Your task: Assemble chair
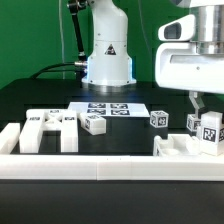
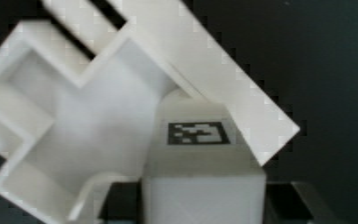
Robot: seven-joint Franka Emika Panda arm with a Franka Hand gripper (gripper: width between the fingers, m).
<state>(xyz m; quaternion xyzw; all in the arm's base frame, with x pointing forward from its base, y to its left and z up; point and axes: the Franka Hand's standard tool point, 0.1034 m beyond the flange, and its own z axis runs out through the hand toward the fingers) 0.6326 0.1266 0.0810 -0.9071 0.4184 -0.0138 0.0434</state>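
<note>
White hand (image 1: 205,112) clamps a tagged chair leg (image 2: 197,150) over a panel (image 2: 87,120) edge; black table (image 1: 35,98) open behind.

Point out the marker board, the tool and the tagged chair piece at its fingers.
marker board (image 1: 112,108), exterior view, middle of its printed top face.
tool (image 1: 208,112), exterior view, midway between its fingertips.
tagged chair piece (image 2: 197,165), wrist view, white face beside its tag.

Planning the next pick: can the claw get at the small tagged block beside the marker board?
Probably not at once: the claw looks shut on a tagged piece. The small tagged block itself stands apart, open from above, beside the marker board.
</note>
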